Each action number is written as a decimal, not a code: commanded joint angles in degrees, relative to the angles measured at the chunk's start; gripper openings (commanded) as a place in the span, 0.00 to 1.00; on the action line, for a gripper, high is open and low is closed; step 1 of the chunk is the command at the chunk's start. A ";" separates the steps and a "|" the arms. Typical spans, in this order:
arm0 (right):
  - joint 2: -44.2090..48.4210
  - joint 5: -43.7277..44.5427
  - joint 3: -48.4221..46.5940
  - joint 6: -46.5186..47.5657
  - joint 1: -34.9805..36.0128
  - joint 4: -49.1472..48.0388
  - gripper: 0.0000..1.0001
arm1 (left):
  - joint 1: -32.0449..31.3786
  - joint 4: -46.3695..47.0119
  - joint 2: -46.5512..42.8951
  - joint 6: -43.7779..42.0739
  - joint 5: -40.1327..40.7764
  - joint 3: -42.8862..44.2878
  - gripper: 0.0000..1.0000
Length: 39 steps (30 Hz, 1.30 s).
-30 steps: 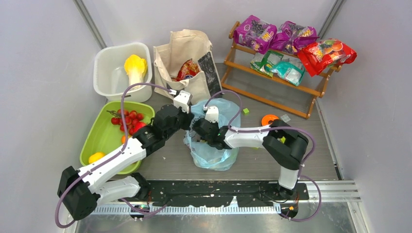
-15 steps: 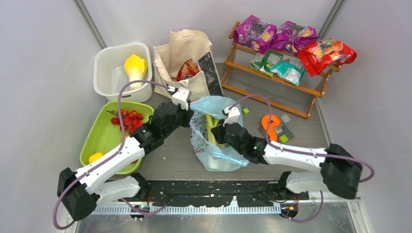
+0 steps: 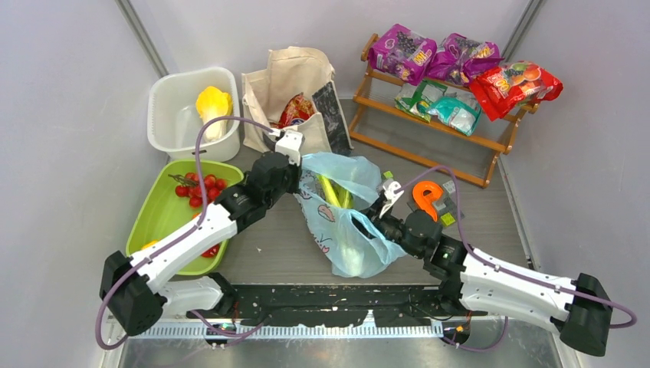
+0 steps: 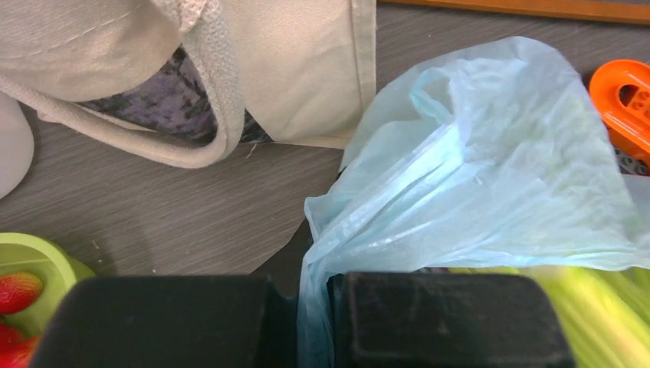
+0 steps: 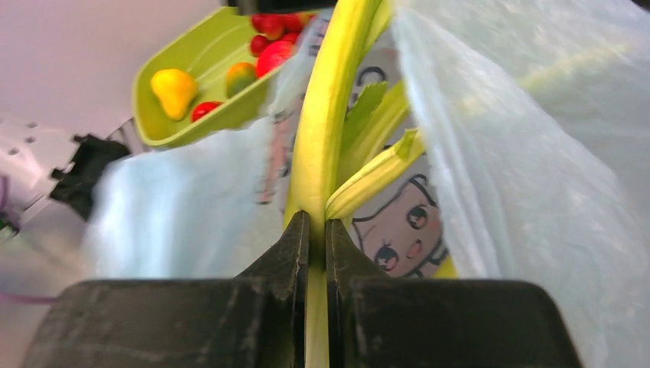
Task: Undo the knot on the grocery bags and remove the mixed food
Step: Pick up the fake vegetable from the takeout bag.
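On the worktop (image 3: 268,245) the cream canvas tote (image 3: 295,73) stands at the far side. Just in front of it lies the light-blue plastic bag (image 3: 349,249), with its mouth open towards the far left. No knot shows on it, so I judge the tie is already undone. The green tray (image 3: 153,218) with small fruits is to the left of the bag. Inside the bag a green-yellow stalk (image 5: 326,115) runs with its long axis from the near bottom up to the mouth, so it points away from the right hand (image 5: 314,226) and towards the tote. This hand is clamped on the stalk partway along. The left hand (image 4: 313,282) is closed on the bag's rim at the far left, on the side where the mouth opens. The pull, I think, must follow the stalk's axis out through the mouth. The loose film on the right may catch, and a shorter stalk (image 5: 375,180) touches the held one.
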<state>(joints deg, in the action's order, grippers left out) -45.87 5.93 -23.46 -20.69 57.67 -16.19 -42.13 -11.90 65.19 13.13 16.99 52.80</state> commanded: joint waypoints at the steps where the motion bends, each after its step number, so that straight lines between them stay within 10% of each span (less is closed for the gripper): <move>1: 3.66 -11.24 -2.18 2.76 0.61 1.05 0.05 | 1.48 -0.94 3.89 0.34 0.63 4.87 0.03; 10: 13.46 -6.66 -0.95 2.41 2.36 -0.56 0.05 | 1.86 -3.45 7.43 -1.26 0.72 8.08 0.18; 18: 19.32 2.86 -1.04 9.36 2.38 -5.61 0.05 | 1.96 0.71 -4.24 -4.39 -9.33 3.49 0.82; 21: 17.21 5.55 -3.02 12.53 2.44 -7.41 0.05 | 1.91 4.06 -9.92 -5.82 -15.81 0.93 0.92; 39: 2.67 -0.03 -19.52 23.05 2.30 -17.32 0.05 | 1.95 21.32 -12.57 24.44 -39.71 6.01 1.00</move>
<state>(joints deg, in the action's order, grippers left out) -41.89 8.73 -38.39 0.19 59.79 -26.59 -40.42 -2.46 49.01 26.98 -13.78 55.57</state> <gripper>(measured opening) 0.099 0.995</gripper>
